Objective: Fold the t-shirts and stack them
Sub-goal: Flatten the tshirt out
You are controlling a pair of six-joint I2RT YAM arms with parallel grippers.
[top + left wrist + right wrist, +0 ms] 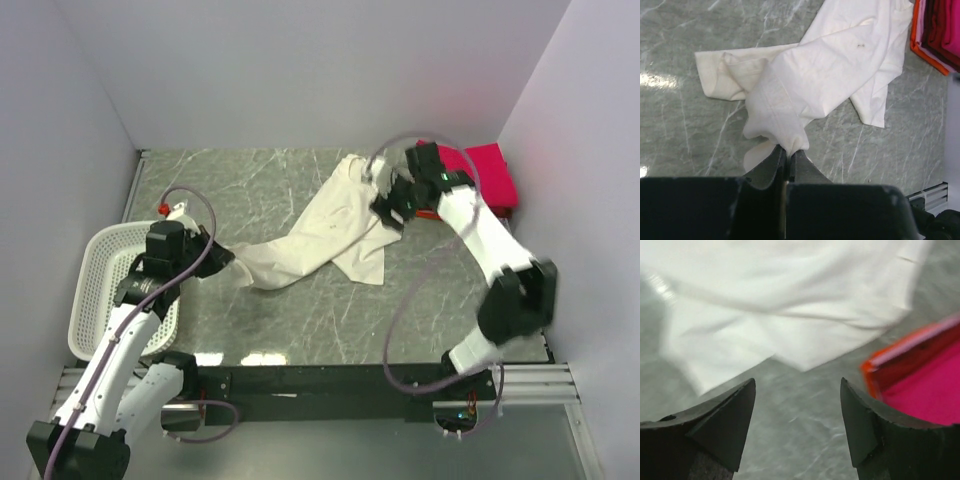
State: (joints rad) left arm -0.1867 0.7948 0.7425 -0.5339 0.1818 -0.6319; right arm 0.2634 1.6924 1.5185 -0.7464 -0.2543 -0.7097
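Note:
A large cream-white t-shirt (pixel 325 225) lies crumpled across the middle of the marble table (pixel 250 190). My left gripper (pixel 222 258) is shut on the shirt's near-left end, the cloth (pixel 785 140) bunched between its fingertips. My right gripper (pixel 392 200) hovers at the shirt's right edge, jaws wide apart with only bare table between them (pixel 798 390). A folded stack of crimson-pink (pixel 480 172) and orange-red t-shirts (pixel 880 365) sits at the back right, behind the right arm.
A white perforated basket (pixel 95 290) stands at the left edge beside the left arm. Grey walls close the table in at the left, back and right. The black rail with the arm bases runs along the near edge.

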